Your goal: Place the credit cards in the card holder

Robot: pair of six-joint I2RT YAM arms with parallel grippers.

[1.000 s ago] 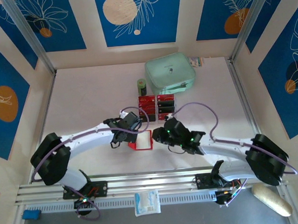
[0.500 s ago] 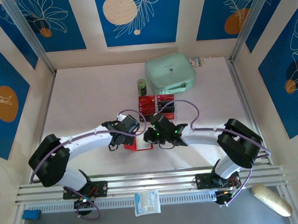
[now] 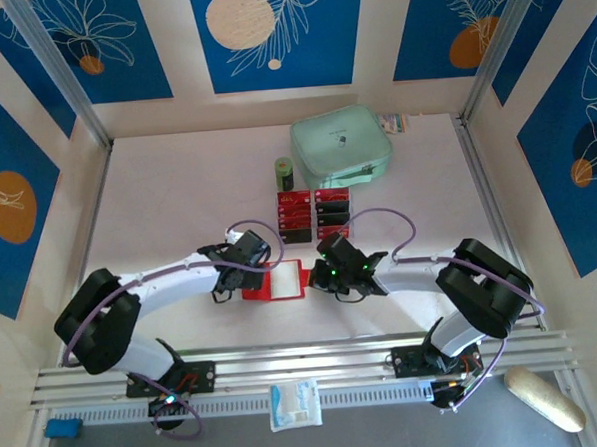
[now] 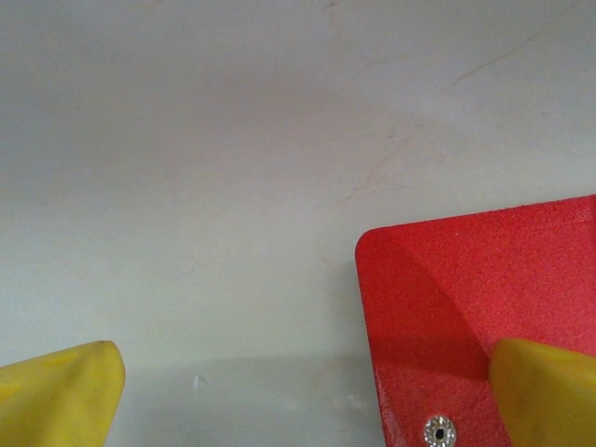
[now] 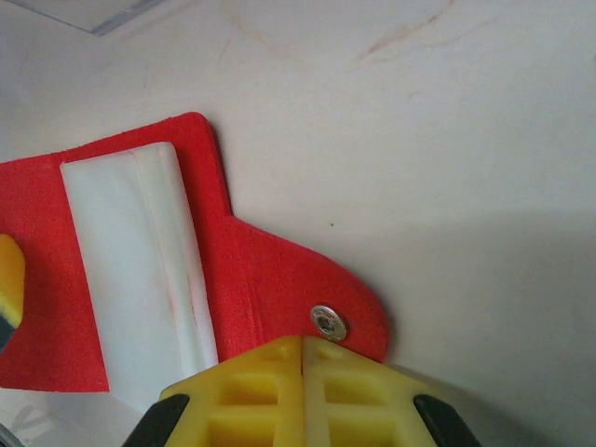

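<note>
The card holder point(image 3: 262, 285) lies spread open on the table, red with a pale inner pocket point(image 3: 289, 278). My left gripper point(image 3: 247, 278) is open at its left end; in the left wrist view one yellow fingertip point(image 4: 548, 391) rests over the red card holder point(image 4: 484, 289) near a snap stud point(image 4: 440, 431). My right gripper point(image 3: 319, 275) is shut, and its joined yellow fingertips point(image 5: 279, 372) sit on the holder's flap point(image 5: 279, 279) beside the silver stud point(image 5: 328, 323). The credit cards point(image 3: 296, 211), red and black, lie in a clear tray behind the holder.
A mint-green zip pouch point(image 3: 341, 144) stands at the back, with a small green cylinder point(image 3: 285, 173) to its left. The clear tray point(image 3: 315, 211) sits just behind both grippers. Metal rails point(image 3: 306, 365) run along the near edge.
The right gripper closed, swung left over the holder, then settled at its right flap. The holder now lies spread wider and flatter. The left gripper shifted slightly left and nearer.
</note>
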